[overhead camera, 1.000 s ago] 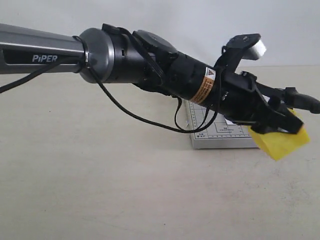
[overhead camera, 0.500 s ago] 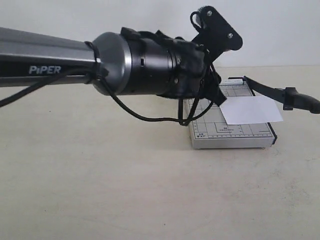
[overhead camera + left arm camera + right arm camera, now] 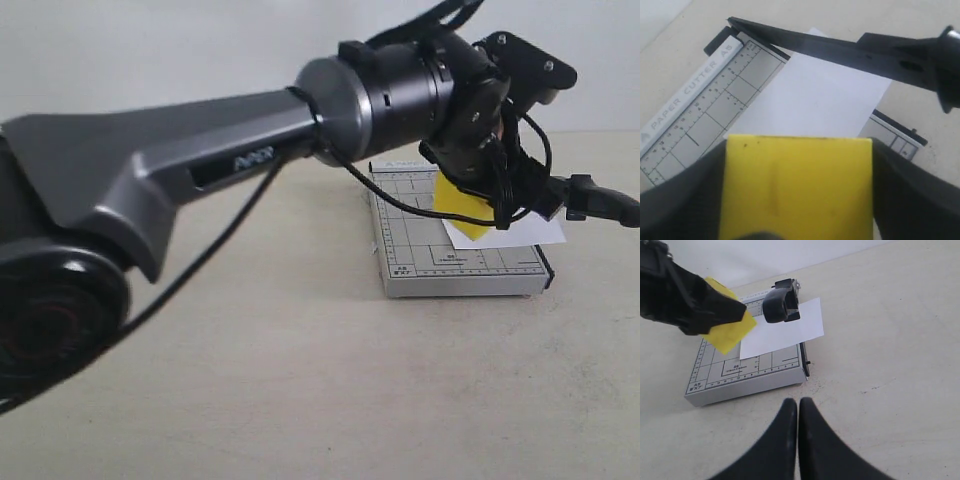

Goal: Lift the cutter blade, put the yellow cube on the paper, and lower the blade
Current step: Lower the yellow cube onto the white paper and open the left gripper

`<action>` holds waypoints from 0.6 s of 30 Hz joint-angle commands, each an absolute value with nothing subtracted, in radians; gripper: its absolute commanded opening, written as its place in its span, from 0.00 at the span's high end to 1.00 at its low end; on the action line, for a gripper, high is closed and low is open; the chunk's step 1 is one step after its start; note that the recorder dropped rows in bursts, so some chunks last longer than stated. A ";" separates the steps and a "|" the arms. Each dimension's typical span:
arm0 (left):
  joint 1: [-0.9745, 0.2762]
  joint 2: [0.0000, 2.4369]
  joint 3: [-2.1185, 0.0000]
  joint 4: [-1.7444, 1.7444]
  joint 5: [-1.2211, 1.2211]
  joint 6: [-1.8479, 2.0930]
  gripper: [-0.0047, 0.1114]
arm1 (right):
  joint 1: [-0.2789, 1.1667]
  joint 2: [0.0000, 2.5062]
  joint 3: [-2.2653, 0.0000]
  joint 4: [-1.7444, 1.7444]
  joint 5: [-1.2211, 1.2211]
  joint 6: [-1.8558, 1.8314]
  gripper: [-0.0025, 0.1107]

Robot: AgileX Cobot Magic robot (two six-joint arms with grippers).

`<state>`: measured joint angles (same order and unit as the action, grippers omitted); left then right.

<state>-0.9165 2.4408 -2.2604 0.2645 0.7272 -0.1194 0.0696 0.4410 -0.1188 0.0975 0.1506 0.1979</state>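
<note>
pale beige tabletop (image 3: 250, 400), plain whitish wall (image 3: 150, 40) behind. cutter blade (image 3: 840, 47) raised, long axis slanting up from the hinge at the far end of the grey cutter board (image 3: 440, 268), handle end toward the right gripper (image 3: 798, 407), which is pinched closed, empty, over bare table. left gripper (image 3: 797, 150) clamped on the yellow cube (image 3: 797, 195), over the paper (image 3: 815, 100) on the board; contact unclear. ruler strip reads "paper cutter", "a5".

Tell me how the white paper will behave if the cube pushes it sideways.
The paper is probably light and floppy: a thin loose sheet with the cutter blade raised off it. It may slide easily on the smooth cutter board. Its overhanging corner could bend.
</note>
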 commanded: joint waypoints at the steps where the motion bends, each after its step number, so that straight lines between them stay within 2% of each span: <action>1: -0.906 2.527 -2.424 0.251 0.748 -0.109 0.92 | 0.068 0.442 -0.116 0.099 0.147 0.201 0.97; 18: -0.868 2.623 -2.466 0.198 0.615 -0.151 0.92 | 0.068 0.442 -0.116 0.099 0.147 0.201 0.97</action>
